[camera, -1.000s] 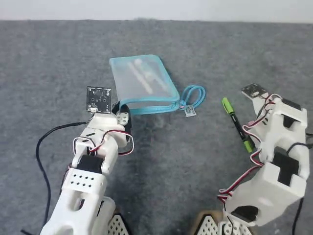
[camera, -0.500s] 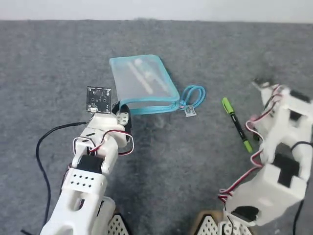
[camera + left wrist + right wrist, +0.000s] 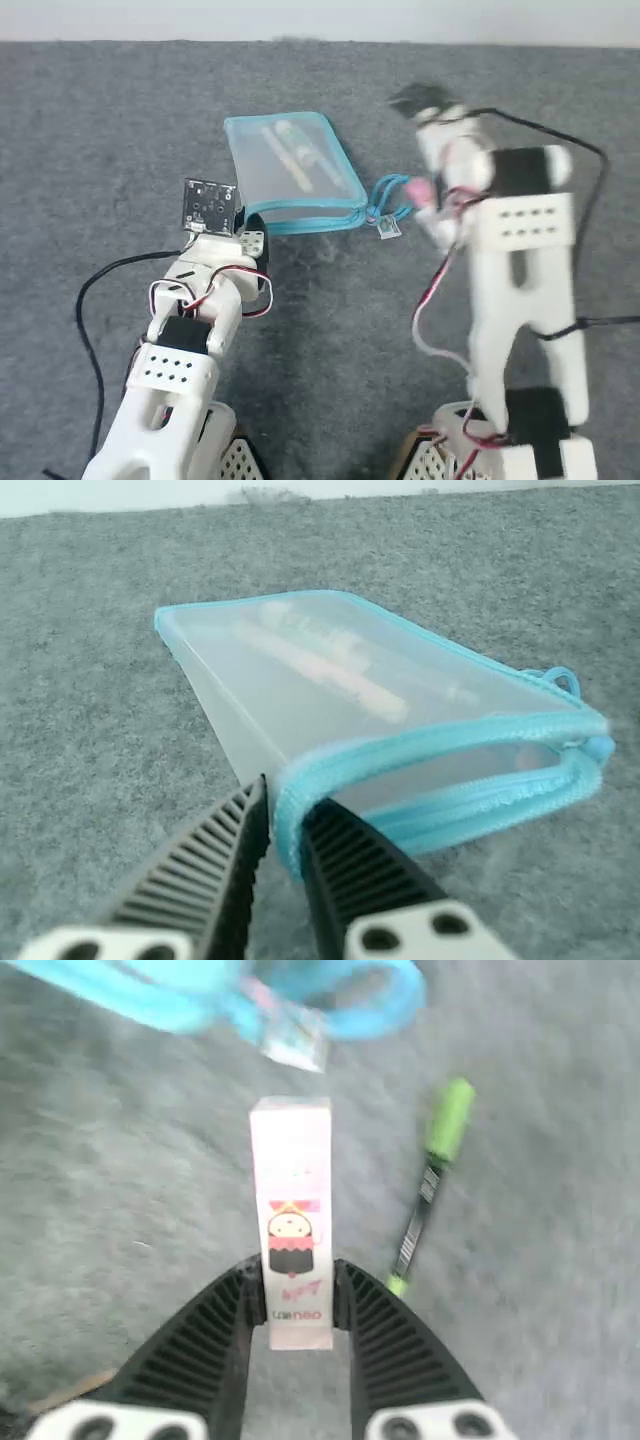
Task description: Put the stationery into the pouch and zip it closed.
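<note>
A translucent pouch (image 3: 290,170) with teal trim lies on the grey carpet, with pen-like items (image 3: 297,152) inside it. My left gripper (image 3: 252,228) is shut on the pouch's teal rim (image 3: 300,780) at its near corner. My right gripper (image 3: 297,1270) is shut on a small white-and-pink box (image 3: 292,1210), held upright well above the carpet. In the high view that box (image 3: 418,188) hovers beside the pouch's teal cord loop (image 3: 393,190). A green-capped black pen (image 3: 428,1188) lies on the carpet beside the right gripper; the right arm hides it from above.
A small tag (image 3: 388,229) hangs from the zipper end by the loop. A black cable (image 3: 85,300) trails from the left arm. Grey carpet (image 3: 330,330) covers the table, and a pale wall runs along the far edge.
The right arm has swung from the right edge leftward to the pouch's loop and now covers the green pen in the high view. The left arm has barely moved.
</note>
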Robot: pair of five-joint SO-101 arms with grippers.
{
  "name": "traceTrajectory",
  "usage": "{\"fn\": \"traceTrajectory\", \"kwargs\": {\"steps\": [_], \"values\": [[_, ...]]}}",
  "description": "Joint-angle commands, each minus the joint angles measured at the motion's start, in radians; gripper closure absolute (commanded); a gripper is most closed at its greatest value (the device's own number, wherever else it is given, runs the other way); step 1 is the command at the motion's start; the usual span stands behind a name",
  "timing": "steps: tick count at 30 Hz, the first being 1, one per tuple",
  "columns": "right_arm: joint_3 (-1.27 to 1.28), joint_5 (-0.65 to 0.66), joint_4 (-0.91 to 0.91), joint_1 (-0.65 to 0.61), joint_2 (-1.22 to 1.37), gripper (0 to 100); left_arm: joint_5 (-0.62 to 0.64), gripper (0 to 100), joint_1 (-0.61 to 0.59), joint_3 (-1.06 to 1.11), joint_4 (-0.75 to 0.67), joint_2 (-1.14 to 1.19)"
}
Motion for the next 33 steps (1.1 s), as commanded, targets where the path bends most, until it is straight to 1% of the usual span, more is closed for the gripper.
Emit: {"fn": "traceTrajectory", "kwargs": {"steps": [1, 6, 9, 11, 14, 23, 27, 29, 33], "values": [[-0.052, -0.048, 0.045, -0.157, -0.036, 99.2, -0.015, 99, 0.006, -0.015, -0.003, -0.018], [-0.044, -0.06, 0.045, -0.312, 0.039, 99.2, -0.018, 99, 0.006, -0.019, -0.003, -0.02], [-0.02, -0.06, 0.044, -0.374, 0.082, 99.2, -0.018, 99, 0.008, -0.019, -0.003, -0.02], [-0.021, -0.061, 0.042, -0.39, 0.11, 99.2, -0.018, 99, 0.014, -0.019, -0.003, -0.02], [-0.04, -0.069, 0.036, -0.392, 0.147, 99.2, -0.018, 99, 0.015, -0.021, -0.003, -0.02], [-0.196, -0.173, 0.028, -0.387, 0.297, 99.2, -0.021, 99, 0.018, -0.021, -0.003, -0.02], [-0.267, -0.173, 0.03, -0.387, 0.397, 99.2, -0.097, 99, 0.087, -0.018, -0.003, -0.02], [-0.308, -0.181, 0.031, -0.383, 0.45, 99.2, -0.103, 99, 0.121, -0.015, 0.0, -0.02], [-0.43, -0.25, 0.031, -0.326, 0.536, 99.2, -0.118, 99, 0.158, -0.015, 0.0, -0.02]]}}
